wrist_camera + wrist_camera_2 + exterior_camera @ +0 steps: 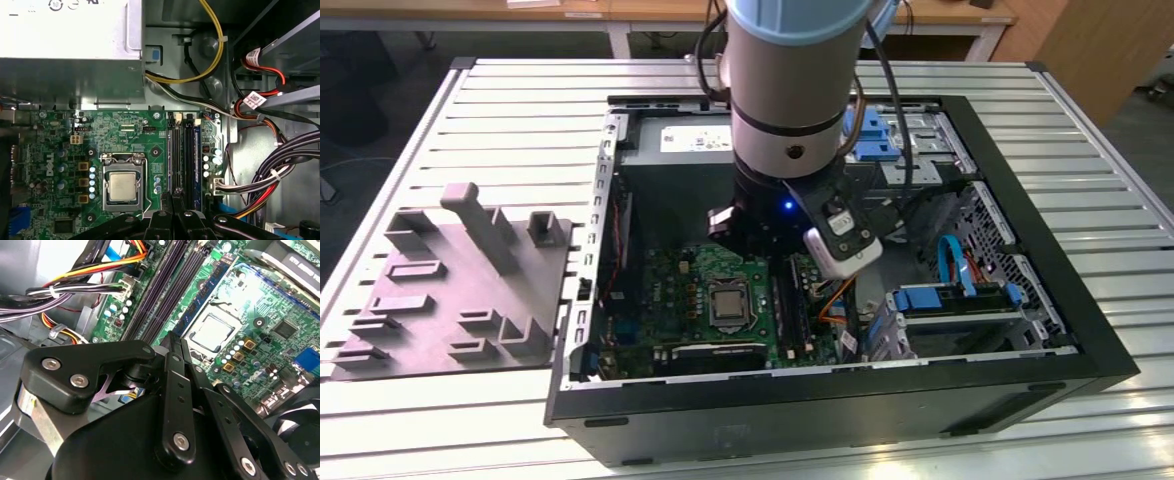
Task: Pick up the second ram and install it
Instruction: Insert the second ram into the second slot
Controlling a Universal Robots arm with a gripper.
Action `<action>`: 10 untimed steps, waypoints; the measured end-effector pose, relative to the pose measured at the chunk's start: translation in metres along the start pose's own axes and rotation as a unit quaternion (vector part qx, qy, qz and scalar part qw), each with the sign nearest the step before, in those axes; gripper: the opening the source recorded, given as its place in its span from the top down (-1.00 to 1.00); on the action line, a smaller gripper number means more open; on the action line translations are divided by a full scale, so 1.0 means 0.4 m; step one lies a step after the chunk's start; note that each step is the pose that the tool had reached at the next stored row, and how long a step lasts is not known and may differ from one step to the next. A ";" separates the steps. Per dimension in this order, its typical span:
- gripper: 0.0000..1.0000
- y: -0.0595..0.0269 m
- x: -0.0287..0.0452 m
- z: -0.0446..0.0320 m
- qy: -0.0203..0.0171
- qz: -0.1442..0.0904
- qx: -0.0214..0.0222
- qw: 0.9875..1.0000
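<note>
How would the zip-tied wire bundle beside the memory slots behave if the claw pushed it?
The wire bundle likely bends and springs back: loose curves, tied only at spots. Thin strands, so probably light. Its end plugs into the motherboard, so a hard shove may strain that connector.

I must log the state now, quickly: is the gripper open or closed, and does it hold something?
Gripper: closed, over the slots; whether it holds anything cannot be told.

Ribbed metal table (520, 120), glossy green motherboard (125, 130)
</note>
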State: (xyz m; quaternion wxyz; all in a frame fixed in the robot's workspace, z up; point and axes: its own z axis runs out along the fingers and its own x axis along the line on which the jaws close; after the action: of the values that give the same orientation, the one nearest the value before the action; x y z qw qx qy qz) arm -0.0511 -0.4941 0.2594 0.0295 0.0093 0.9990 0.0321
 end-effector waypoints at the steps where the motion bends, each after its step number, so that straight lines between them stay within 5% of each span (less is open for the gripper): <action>1: 0.76 0.000 0.000 0.002 0.000 0.000 0.000 1.000; 10: 0.76 0.000 -0.004 0.005 0.001 0.000 0.000 1.000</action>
State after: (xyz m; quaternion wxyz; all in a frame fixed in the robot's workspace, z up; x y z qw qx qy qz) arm -0.0496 -0.4941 0.2576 0.0289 0.0092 0.9990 0.0321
